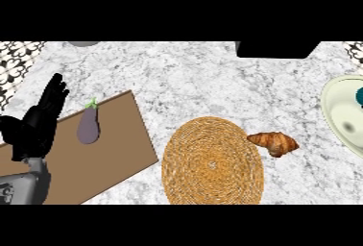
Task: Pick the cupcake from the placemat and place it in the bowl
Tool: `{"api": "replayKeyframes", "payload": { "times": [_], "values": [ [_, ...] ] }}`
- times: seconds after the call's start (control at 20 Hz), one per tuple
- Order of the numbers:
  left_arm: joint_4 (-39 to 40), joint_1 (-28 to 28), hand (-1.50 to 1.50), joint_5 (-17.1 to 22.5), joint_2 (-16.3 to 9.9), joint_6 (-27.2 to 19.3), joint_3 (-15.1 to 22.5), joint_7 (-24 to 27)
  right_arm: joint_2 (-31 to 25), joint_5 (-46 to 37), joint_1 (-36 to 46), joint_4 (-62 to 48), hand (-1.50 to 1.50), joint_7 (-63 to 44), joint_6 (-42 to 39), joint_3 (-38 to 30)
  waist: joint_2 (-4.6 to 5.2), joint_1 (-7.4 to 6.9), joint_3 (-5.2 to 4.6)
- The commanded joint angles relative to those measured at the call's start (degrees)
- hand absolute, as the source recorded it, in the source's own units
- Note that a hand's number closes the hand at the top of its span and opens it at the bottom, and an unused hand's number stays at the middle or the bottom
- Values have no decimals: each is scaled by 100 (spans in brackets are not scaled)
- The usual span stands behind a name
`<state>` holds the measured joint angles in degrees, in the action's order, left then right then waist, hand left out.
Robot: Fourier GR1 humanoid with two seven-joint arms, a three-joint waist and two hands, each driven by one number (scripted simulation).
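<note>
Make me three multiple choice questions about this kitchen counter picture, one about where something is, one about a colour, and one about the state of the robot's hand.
1. Where does the eggplant lie?
A. On the brown board
B. On the woven round placemat
C. In the bowl

2. What colour is the bowl at the right edge?
A. Black
B. Pale cream-green
C. Bright red

3. What is the state of the left hand?
A. Curled round the croissant
B. Pinching the eggplant
C. Open, fingers straight and pointing up, holding nothing

Answers:
1. A, since the purple eggplant rests on the board's upper part, left of the placemat.
2. B, since its rim and inner wall show a pale cream-green tone.
3. C, since the hand stands at the left edge with straight fingers, apart from every item; the croissant sits at the placemat's right rim.
</note>
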<state>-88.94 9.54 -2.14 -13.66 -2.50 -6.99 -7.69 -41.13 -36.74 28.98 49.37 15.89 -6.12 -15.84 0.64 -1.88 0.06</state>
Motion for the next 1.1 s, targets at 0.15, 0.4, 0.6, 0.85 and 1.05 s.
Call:
{"api": "replayKeyframes", "payload": {
  "times": [0.15, 0.4, 0.6, 0.85, 1.05],
  "values": [
    [96, 338, 0, 15, -43, 45, -21, -128, -377, -286, 667, -2211, -150, 966, -223, 37, 43, -53, 16],
    [-39, -164, 0, -16, 41, 12, -37, 131, -423, 488, 940, -2613, -150, 1719, -991, -558, -8, -1, 14],
    [159, 131, 0, 27, -25, 25, -114, 37, -194, 1568, 1221, -2966, -150, 1647, -1288, -1600, -1, 68, 26],
    [-6, -36, 0, -145, 193, -145, 82, 69, -1043, 2311, 1275, -3619, -150, 1555, -2375, -2379, 31, 27, 31],
    [256, 152, 0, 77, -105, 141, -185, 169, -1803, 2336, 1048, -3946, -150, 1375, -3113, -2444, 67, 9, 31]
  ]
}}
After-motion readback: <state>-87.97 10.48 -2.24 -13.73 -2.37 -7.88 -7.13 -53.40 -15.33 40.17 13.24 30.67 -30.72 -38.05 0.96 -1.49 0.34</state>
